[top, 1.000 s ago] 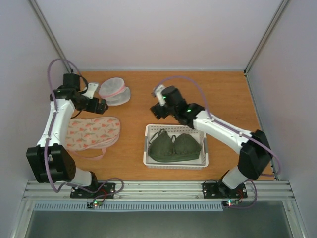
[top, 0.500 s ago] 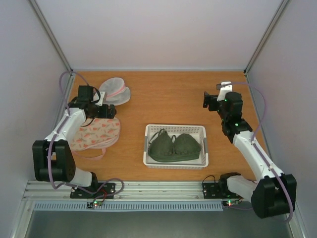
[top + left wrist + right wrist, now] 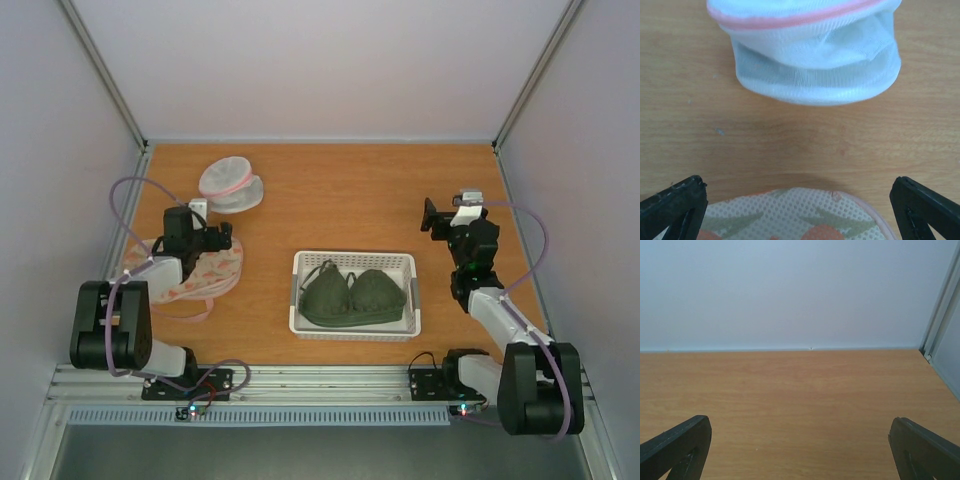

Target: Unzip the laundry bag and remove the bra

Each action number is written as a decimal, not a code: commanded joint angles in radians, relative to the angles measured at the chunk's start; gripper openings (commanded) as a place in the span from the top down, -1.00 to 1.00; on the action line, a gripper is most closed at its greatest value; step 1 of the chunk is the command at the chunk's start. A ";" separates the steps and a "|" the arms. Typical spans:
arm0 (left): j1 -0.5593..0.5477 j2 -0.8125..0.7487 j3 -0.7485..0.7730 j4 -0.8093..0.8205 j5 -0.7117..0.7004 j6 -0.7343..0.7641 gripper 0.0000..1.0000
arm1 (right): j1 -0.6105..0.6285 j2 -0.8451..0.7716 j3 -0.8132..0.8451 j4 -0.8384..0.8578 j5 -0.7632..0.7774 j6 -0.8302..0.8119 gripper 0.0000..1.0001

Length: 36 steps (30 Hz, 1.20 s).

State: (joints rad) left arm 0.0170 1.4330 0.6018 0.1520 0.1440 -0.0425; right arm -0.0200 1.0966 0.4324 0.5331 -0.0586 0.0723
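Note:
The laundry bag (image 3: 190,275) lies flat at the left of the table, cream with a pink-and-green print and a pink loop strap at its near edge. My left gripper (image 3: 218,236) hangs open over the bag's far edge, nothing between its fingers. The left wrist view has the bag's printed mesh edge (image 3: 790,215) low between my open left gripper (image 3: 797,185). The dark olive bra (image 3: 352,296) lies in the white basket (image 3: 355,262) at the centre. My right gripper (image 3: 448,208) stands open at the right, away from both; the right wrist view has my right gripper (image 3: 800,421) over bare wood.
A small round white mesh pouch (image 3: 232,185) with a pink rim sits at the back left, just beyond the left gripper, and fills the top of the left wrist view as the pouch (image 3: 810,55). Grey walls close in the table on three sides.
Both arms have drawn back toward their bases. The left gripper moved down beside the round pouch, above the bag's far edge. The right gripper moved from near the centre out to the right side.

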 commanded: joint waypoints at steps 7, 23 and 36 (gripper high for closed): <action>0.000 0.014 -0.211 0.669 -0.010 0.088 -0.99 | -0.006 0.121 -0.150 0.437 0.023 -0.052 -0.97; 0.000 0.134 -0.232 0.826 0.020 0.100 -0.99 | -0.006 0.498 -0.217 0.858 -0.048 -0.101 -0.97; 0.000 0.134 -0.202 0.766 -0.087 0.060 -0.99 | -0.005 0.492 -0.211 0.844 -0.047 -0.104 -0.97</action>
State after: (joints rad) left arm 0.0170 1.5589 0.3809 0.8780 0.1005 0.0280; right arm -0.0200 1.5940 0.2188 1.2903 -0.1043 -0.0151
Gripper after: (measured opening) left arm 0.995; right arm 0.985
